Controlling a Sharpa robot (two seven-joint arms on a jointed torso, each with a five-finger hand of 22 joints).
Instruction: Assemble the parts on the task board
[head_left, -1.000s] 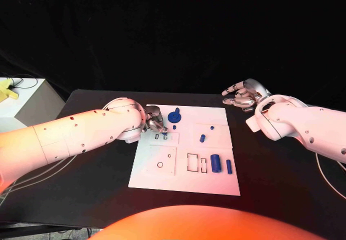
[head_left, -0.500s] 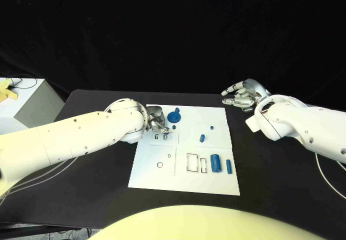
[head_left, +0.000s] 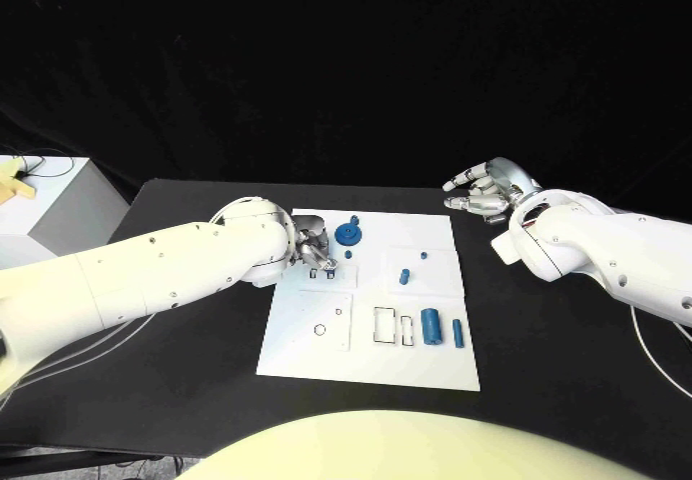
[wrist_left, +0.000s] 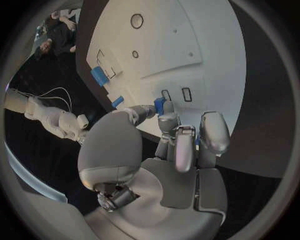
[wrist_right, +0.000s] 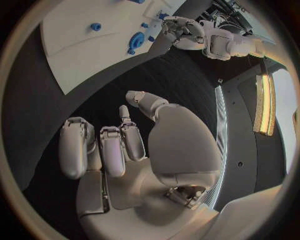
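The white task board (head_left: 310, 350) lies mid-table. My left hand (head_left: 316, 250) hovers low over its far left part and pinches a small blue part (wrist_left: 159, 105) between thumb and a finger, close to two small rectangular slots (wrist_left: 186, 94). A round blue part (head_left: 348, 235) and a small blue peg (head_left: 349, 254) sit just beside that hand. Further right lie a short blue piece (head_left: 405, 276), a blue cylinder (head_left: 431, 323) and a thin blue rod (head_left: 459, 333). My right hand (head_left: 489, 190) hangs over the black table beyond the board's far right corner, fingers apart, holding nothing.
A white box (head_left: 58, 205) with a yellow object (head_left: 15, 180) stands off the table's left edge. Bare black table (head_left: 548, 340) surrounds the board. Empty rectangular outlines (head_left: 385, 325) mark the board's near part.
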